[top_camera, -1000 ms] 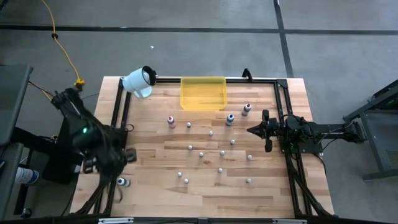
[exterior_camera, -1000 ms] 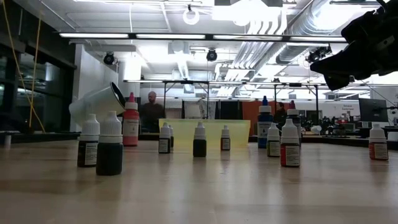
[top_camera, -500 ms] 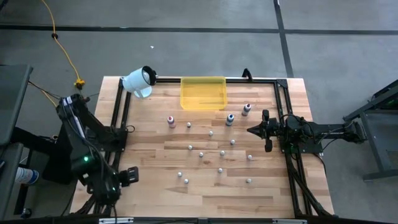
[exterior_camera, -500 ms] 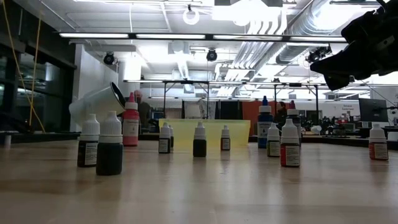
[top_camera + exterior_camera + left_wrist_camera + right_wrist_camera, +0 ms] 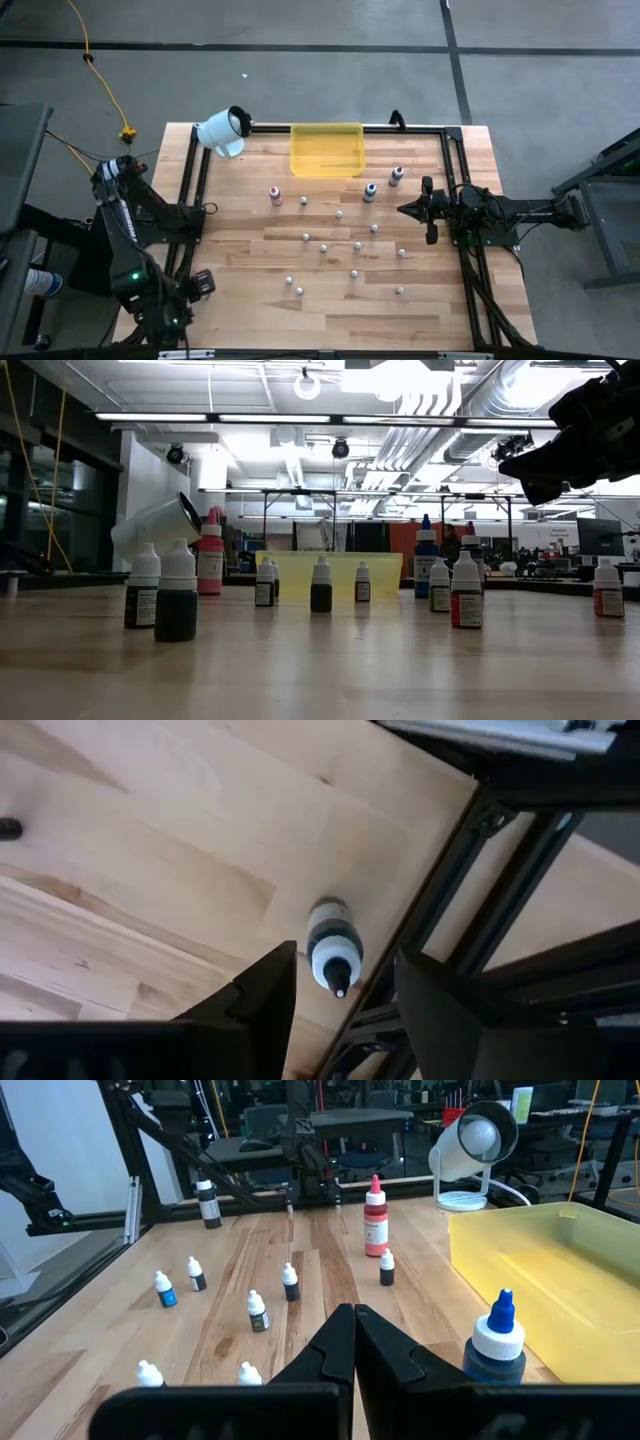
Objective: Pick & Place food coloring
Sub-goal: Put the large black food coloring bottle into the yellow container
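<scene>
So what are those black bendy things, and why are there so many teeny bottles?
They are two robot arms with pinching grippers. One picture looks down from above, one peeks across the wooden table, and one camera rides on each wrist. The little bottles hold food coloring, and the yellow tray sits at the far edge. The left gripper hangs open over one bottle near the table's edge, not holding it. The right gripper is shut and empty, waiting over the table's right side.
</scene>
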`<state>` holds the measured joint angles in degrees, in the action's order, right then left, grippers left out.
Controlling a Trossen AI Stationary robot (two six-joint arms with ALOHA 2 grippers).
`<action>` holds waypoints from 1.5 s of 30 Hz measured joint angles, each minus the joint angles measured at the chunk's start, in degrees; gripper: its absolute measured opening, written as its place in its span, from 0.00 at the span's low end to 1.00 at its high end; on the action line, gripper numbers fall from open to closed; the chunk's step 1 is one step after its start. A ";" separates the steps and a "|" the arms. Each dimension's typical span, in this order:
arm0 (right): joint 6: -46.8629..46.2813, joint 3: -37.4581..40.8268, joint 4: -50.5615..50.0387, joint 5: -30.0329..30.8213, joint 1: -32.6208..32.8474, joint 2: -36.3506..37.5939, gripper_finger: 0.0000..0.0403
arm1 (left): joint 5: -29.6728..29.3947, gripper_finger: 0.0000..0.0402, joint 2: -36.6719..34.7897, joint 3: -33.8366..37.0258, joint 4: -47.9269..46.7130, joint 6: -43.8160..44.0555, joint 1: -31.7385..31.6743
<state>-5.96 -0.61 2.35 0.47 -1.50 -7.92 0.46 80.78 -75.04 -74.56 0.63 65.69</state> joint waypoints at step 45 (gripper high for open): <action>-0.01 0.00 0.02 0.00 -0.01 0.00 0.00 | -4.14 0.40 -11.20 24.09 17.37 33.38 3.26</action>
<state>-5.96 -0.62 2.37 0.47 -1.51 -7.92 -3.68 69.58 -50.96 -57.19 34.01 68.95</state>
